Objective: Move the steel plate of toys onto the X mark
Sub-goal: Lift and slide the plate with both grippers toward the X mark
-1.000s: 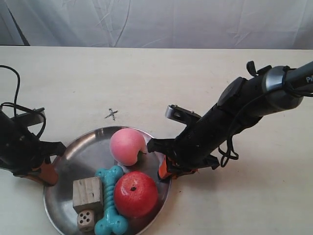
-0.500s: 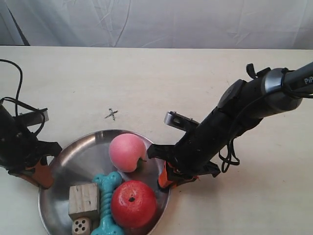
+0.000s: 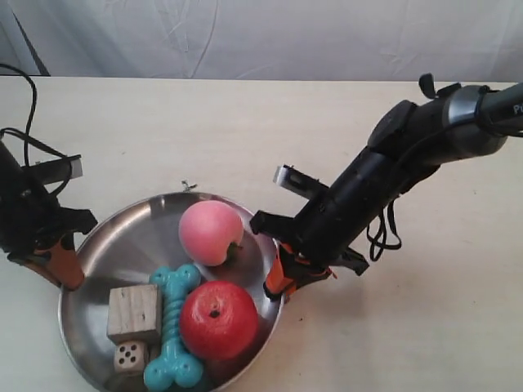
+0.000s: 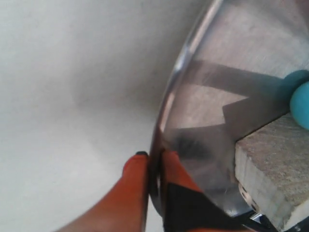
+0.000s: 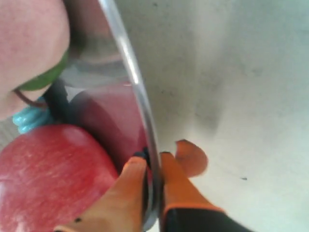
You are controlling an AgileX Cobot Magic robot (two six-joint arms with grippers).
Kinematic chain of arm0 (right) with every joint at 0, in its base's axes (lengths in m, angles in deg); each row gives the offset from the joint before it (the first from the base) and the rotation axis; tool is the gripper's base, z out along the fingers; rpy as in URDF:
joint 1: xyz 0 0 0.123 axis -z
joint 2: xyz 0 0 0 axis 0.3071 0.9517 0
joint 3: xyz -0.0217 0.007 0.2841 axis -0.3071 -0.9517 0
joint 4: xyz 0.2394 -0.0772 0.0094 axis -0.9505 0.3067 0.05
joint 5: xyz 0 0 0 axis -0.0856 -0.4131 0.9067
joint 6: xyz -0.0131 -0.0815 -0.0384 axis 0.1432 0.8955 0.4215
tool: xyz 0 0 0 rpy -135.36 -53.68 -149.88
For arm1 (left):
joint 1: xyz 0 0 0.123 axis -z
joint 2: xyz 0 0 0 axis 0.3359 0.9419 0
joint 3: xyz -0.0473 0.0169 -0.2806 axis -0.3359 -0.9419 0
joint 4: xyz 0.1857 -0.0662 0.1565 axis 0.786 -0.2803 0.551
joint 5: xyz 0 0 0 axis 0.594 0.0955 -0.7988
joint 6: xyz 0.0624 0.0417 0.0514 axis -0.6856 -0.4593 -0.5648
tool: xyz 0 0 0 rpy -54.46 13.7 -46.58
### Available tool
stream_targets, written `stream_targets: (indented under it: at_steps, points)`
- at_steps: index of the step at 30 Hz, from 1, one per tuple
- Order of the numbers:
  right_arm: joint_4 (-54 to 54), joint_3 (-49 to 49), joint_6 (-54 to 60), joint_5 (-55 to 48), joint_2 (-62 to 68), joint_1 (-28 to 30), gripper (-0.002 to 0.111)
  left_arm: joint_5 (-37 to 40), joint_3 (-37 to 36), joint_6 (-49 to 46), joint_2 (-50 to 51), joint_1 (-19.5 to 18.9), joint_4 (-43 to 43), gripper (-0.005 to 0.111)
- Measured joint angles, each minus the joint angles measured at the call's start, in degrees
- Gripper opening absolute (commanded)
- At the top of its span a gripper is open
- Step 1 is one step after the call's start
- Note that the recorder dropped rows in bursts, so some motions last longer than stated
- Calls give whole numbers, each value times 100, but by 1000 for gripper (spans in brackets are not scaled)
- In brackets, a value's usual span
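The steel plate (image 3: 131,245) is held between both arms and looks raised off the cream table. It carries a pink peach (image 3: 211,233), a red apple (image 3: 219,320), a turquoise bone (image 3: 172,327), a wooden cube (image 3: 133,312) and a small die (image 3: 128,356). My left gripper (image 3: 61,265) is at the exterior view's left, shut on the plate's rim (image 4: 183,63) beside the cube (image 4: 275,164). My right gripper (image 3: 278,278) is shut on the opposite rim (image 5: 130,63), next to the apple (image 5: 48,174). Only a tip of the X mark (image 3: 189,186) shows past the plate's far rim.
A black cable (image 3: 24,122) loops over the table behind the left arm. A white cloth backdrop (image 3: 261,37) runs along the table's far edge. Bare cream tabletop (image 3: 245,122) lies beyond the plate.
Both arms have carried the plate toward the far side and slightly to the exterior view's left. Its far rim now covers most of the X mark. The toys shifted a little inside it.
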Motion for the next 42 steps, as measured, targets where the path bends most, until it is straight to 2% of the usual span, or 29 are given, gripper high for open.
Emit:
stream_targets:
  at_steps: [6,12,23,28,30,32,33,35,37,40,42]
  points:
    - [306,777,-589,-587,37,455,-1,226,918,369,13,12,-99,0]
    - [342,1962,-1145,-934,631,582,-1,349,2117,819,303,11,326,0]
    - [764,4412,-2073,-1218,2364,622,-1,276,4103,931,2148,-14,589,0]
    - [893,5142,-2335,-1265,2901,622,-1,229,4430,931,2663,-47,617,0]
    - [1000,5196,-2390,-1265,2958,622,4,229,4453,954,2766,-47,600,1]
    - [1095,5221,-2434,-1274,2958,633,21,239,4453,976,2788,-47,551,10]
    - [1096,5231,-2463,-1274,2958,645,32,239,4453,976,2788,-47,526,19]
    - [1042,5255,-2531,-1274,2958,722,33,264,4464,1148,2788,-37,379,38]
    - [1042,5268,-2605,-1274,2958,731,33,276,4464,1282,2788,-11,236,49]
    - [1148,5277,-2702,-1274,2948,731,33,320,4464,1426,2788,19,169,52]
    - [1231,5277,-2725,-1274,2937,731,39,356,4464,1480,2788,19,181,52]
